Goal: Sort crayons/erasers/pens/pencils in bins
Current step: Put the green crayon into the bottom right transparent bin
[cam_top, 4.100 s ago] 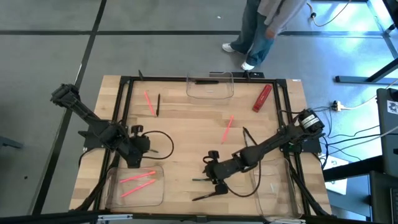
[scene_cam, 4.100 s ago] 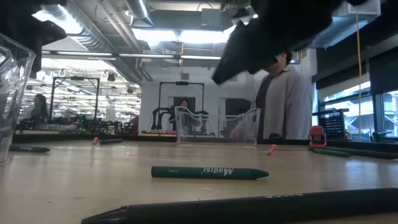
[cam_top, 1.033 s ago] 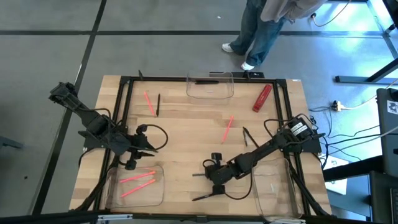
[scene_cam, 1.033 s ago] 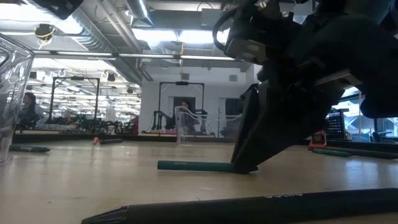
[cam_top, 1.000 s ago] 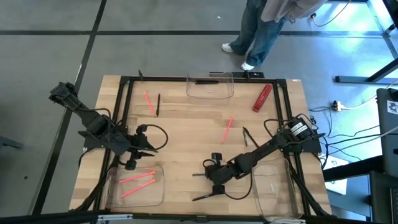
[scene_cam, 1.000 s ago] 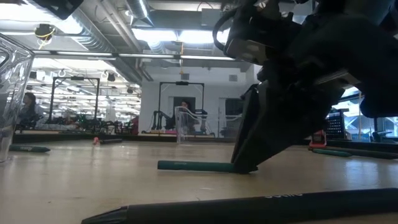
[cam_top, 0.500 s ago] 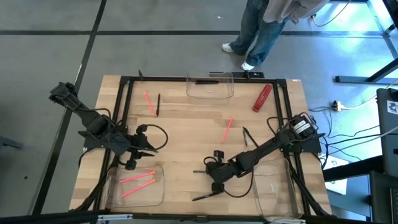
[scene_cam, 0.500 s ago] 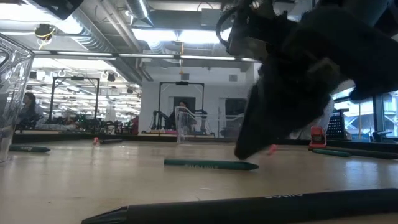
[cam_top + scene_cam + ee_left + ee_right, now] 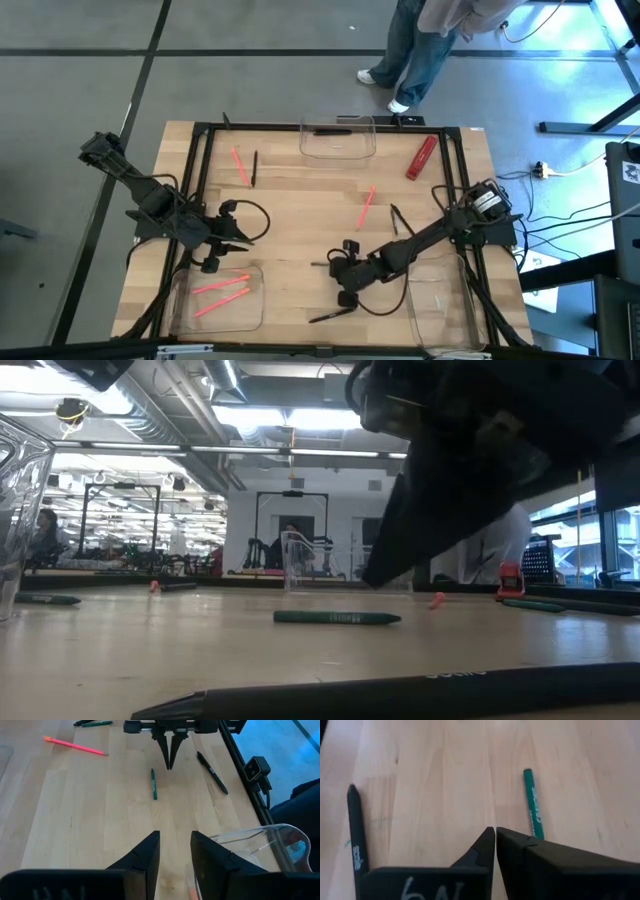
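Right tool raised just off the wooden counter near its front middle, fingers pressed together and empty. Green crayon flat on the counter just beside the fingertips, not touching them; same crayon seen level across the wood in the low view, with the dark tool above and behind it. Long black pen flat on the counter to the other side of that tool, nearer the front edge, a second thing apart from the crayon.

Left tool above the counter's left side, just behind the front-left bin, fingers slightly apart and holding nothing. Two pink-red sticks inside that clear bin, lying side by side at a slant.

Front-right bin under the right arm, contents too faint to name. Rear bin at the middle of the counter's far edge, a black stick inside it along the back wall.

Loose on the wood: a pink-red stick and a short dark stick side by side at the left rear; another pink-red stick right of centre; a dark stick just beside it toward the right arm. Red oblong block near the right rear corner, tilted.

Person standing on the floor beyond the far edge.
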`<state>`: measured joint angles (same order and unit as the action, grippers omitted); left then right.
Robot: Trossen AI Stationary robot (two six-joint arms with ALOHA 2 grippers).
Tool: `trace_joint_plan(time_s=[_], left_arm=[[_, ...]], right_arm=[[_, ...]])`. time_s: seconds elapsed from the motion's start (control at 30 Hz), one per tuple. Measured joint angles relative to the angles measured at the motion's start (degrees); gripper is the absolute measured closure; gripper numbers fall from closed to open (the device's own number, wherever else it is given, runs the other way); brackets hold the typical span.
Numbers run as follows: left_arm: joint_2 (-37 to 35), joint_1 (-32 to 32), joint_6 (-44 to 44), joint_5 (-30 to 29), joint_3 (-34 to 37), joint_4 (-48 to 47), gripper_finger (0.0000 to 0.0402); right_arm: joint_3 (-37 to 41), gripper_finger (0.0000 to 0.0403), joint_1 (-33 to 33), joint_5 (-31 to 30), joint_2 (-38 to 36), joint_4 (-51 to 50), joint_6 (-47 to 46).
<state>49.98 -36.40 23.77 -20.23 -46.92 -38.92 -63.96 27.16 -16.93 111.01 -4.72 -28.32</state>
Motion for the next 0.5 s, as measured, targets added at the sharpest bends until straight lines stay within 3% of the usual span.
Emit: trace_joint_plan(time_s=[0.27,0.5], left_arm=[[0.0,0.0,0.0,0.0,0.0,0.0,0.03],[0.0,0.0,0.0,0.0,0.0,0.0,0.03]], right_arm=[[0.0,0.0374,-3.6,2.1,0.0,-0.7,0.4],[0.0,0.0299,-5.1,3.5,0.0,-0.6,5.0]])
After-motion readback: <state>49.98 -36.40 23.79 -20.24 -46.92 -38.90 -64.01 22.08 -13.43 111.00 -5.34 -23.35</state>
